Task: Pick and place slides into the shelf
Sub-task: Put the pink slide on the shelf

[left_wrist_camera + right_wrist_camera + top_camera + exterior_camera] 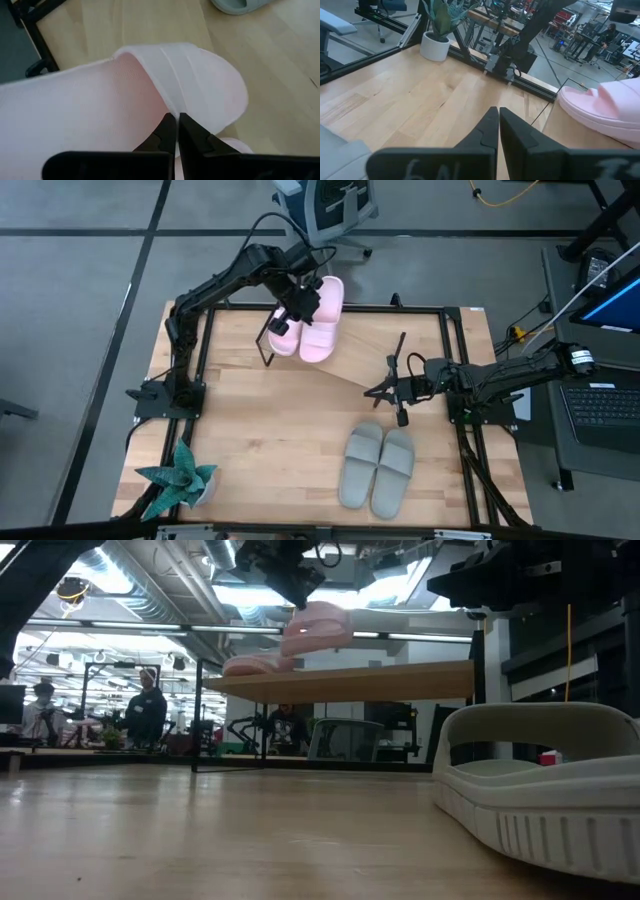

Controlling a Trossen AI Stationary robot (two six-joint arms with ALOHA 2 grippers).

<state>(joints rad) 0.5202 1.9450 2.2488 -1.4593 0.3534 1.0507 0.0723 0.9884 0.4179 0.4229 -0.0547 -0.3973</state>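
Worktop (270, 430): light wood, black frame round it. Shelf (420, 345) at the far side, slanted wood board on a thin black frame; in the low view its board (400, 680) sits raised above the worktop.

Left arm reaches over the shelf's left end. Right arm waits at the worktop's right side, just beyond the grey pair.

Slides: pink pair on the shelf's left end. One pink slide (322, 320) lies flat on the board; the other pink slide (283, 338), just beside it at the shelf's edge, looks tilted under the pincer, partly hidden. Grey-green pair (378, 467) side by side on the worktop, near front right, not yet shelved. So about half done, by my reading.

Left pincer (292, 308): fingers shut, tips pressed at the strap edge of a pink slide (190, 85) in the wrist view; looks like a pinch on the strap, but I can't confirm a firm hold. Right pincer (385, 390): fingers together, holding nothing, over bare worktop.

Handling guess: foam, so light, soft, squashy; the strap flexes and the slide may swing or twist when lifted. Best hold is the wide strap's edge or the sole's side rim; surface is matte, not slippery. Not fragile.

Potted plant (180, 478) at the front left corner.
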